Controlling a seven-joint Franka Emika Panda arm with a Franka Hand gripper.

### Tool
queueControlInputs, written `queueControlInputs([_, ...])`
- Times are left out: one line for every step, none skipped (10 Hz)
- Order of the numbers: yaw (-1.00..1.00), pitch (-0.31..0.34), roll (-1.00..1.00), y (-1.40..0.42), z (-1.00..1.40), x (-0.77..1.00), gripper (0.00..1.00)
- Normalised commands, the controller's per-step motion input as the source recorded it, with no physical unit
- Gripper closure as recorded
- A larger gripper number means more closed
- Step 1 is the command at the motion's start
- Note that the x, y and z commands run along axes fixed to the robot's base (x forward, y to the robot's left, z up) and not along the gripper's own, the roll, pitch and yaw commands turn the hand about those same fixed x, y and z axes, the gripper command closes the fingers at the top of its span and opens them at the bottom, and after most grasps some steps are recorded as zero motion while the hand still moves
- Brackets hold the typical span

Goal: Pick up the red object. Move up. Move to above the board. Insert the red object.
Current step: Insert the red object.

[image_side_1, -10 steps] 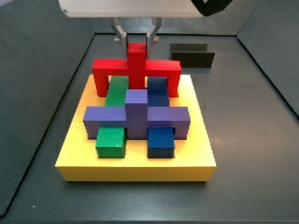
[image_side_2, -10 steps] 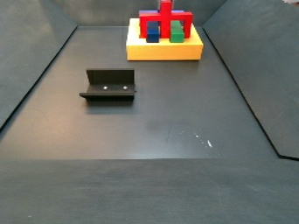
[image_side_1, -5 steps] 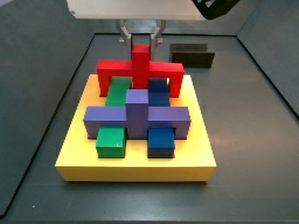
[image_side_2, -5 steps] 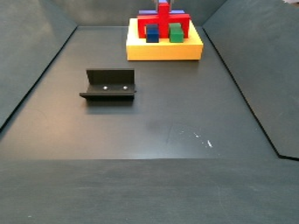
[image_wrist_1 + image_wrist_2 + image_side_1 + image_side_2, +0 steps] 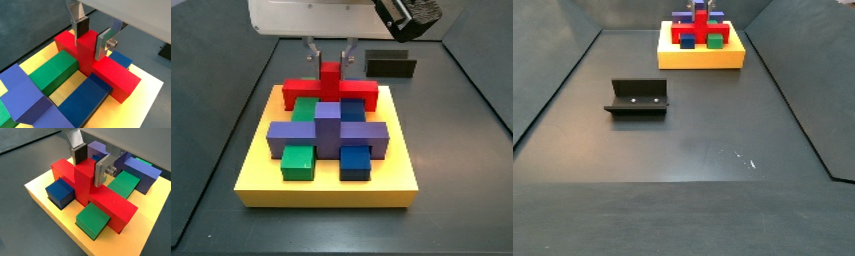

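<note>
The red object (image 5: 331, 90) sits low on the far part of the yellow board (image 5: 325, 190), its bar down among the blue and green blocks and its stem upright. My gripper (image 5: 330, 55) hangs straight over it, open, a finger on each side of the stem top with a small gap showing in a side view. In both wrist views the red object (image 5: 113, 75) (image 5: 107, 203) fills the middle, with the gripper (image 5: 91, 44) (image 5: 90, 172) astride its stem. The board (image 5: 700, 57) stands at the far end of the floor.
A purple cross block (image 5: 327, 130), a green block (image 5: 298, 160) and a blue block (image 5: 356, 162) occupy the board's near part. The fixture (image 5: 637, 97) stands on the dark floor away from the board, seen behind it as the fixture (image 5: 390, 63). Tray walls ring the floor.
The red object has gone down: its legs, seen above the blocks before, are now sunk among them. The fingers have stayed the same distance apart.
</note>
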Motion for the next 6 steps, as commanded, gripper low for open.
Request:
queueControlInputs([-0.01, 0.0, 0.0, 0.0, 0.0, 0.0, 1.0])
queueControlInputs([0.0, -0.027, 0.0, -0.07, -0.13, -0.25, 1.0])
queueControlInputs([0.0, 0.0, 0.04, 0.0, 0.0, -0.03, 1.0])
queueControlInputs([0.0, 0.011, 0.02, 0.0, -0.01, 0.0, 1.0])
queueControlInputs([0.0, 0.0, 0.02, -0.05, 0.0, -0.01, 1.0])
queueControlInputs([0.0, 0.0, 0.0, 0.0, 0.0, 0.0, 1.0])
